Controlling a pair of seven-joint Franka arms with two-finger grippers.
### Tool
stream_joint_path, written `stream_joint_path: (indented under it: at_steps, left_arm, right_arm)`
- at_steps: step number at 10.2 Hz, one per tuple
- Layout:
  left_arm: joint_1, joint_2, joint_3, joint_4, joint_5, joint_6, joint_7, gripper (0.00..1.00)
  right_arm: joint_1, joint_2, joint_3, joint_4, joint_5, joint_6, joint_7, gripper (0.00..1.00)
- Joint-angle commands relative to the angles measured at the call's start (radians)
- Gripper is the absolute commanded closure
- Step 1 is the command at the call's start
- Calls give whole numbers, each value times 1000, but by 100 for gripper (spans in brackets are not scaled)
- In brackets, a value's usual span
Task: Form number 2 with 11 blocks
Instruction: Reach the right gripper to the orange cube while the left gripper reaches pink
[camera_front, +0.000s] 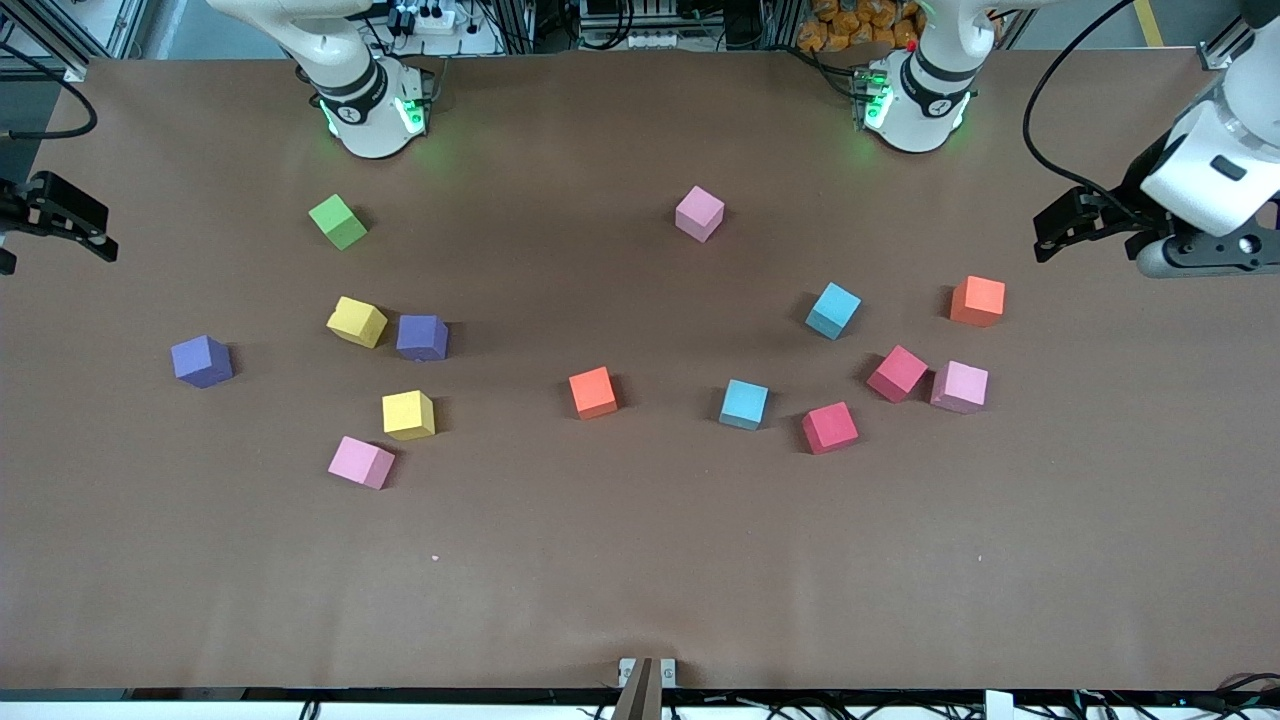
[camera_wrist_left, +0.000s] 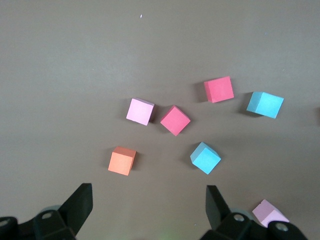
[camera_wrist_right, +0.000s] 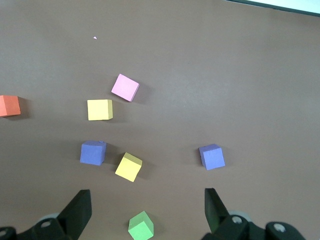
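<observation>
Blocks (camera_front: 593, 391) lay scattered loose across the brown table (camera_front: 640, 560); no number 2 had taken shape. Toward the right arm's end sat two yellow, two purple, a pink and the green cube (camera_front: 338, 221). Toward the left arm's end sat two red, two light blue, one orange and one pink. A second orange block lay mid-table, and another pink one nearer the bases. Left gripper (camera_wrist_left: 147, 207) hung over its end of the table, jaws spread wide, holding nothing. Right gripper (camera_wrist_right: 146, 210) waited likewise, wide and empty, at its own end.
</observation>
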Motion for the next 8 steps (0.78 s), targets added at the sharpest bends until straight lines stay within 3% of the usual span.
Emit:
stream_joint_path:
  at_steps: [1,4,7,8]
  left_arm:
    - [-31,17,-69,-74,17,36,-61,0]
    - [-49,11,-206,-261,9,161,-377,0]
    - [-39,14,-362,-424,-124,276,-688,0]
    - [-21,20,-445,-456,-126,301,-815,0]
  right_arm:
    - [-1,21,11,25,-12,-5,6,0]
    - [31,86,20,25,0,0,31,0]
    - [169,210,20,20,2,87,76,0]
    - [244,278,20,5,2,134,127,0]
